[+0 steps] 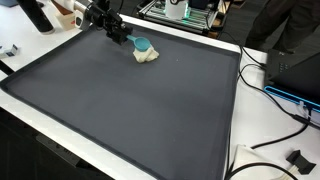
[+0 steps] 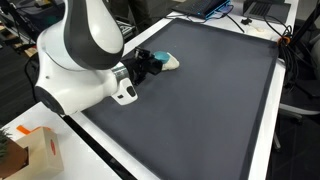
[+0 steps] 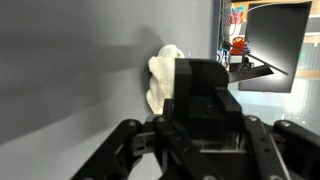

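A cream, crumpled lump (image 1: 147, 56) lies on the dark mat (image 1: 130, 110) near its far edge, with a teal piece (image 1: 141, 44) on its gripper side. In both exterior views my gripper (image 1: 130, 39) reaches down to that teal piece (image 2: 163, 60) and the cream lump (image 2: 173, 63). In the wrist view the black fingers (image 3: 205, 85) stand apart in the middle and cover the teal piece. The cream lump (image 3: 163, 75) shows past them. The gripper (image 3: 207, 75) appears to hold the teal piece.
A white table border (image 1: 232, 120) runs round the mat. Cables and a black plug (image 1: 296, 158) lie off one corner. A metal-frame machine (image 1: 180, 12) stands behind the far edge. A cardboard box (image 2: 30, 150) sits by the arm's white base (image 2: 75, 60).
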{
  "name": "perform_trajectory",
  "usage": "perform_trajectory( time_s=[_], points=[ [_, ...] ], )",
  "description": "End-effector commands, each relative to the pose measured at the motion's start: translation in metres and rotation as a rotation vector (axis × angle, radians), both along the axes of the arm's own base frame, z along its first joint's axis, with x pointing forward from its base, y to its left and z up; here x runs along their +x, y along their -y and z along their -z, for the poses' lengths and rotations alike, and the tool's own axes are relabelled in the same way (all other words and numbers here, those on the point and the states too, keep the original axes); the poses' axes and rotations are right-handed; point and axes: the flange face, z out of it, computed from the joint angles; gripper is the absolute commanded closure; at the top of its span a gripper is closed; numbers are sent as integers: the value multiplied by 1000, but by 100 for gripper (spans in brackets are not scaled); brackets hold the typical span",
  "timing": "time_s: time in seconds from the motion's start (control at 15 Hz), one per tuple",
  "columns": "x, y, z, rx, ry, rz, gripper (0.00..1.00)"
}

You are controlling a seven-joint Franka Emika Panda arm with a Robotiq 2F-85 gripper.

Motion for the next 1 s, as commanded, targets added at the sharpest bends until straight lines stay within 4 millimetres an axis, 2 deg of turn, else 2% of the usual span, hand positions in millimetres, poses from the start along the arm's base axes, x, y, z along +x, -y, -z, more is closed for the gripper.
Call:
perform_trajectory(
  time_s=[0.0,0.4,0.53,0.93],
  points=[
    [-2,6,18,-156,15,-14,75],
    [20,-21,17,-185,27,-74,75],
    [24,-24,19,-201,24,-87,75],
    [14,6,10,-248,20,-26,75]
  ],
)
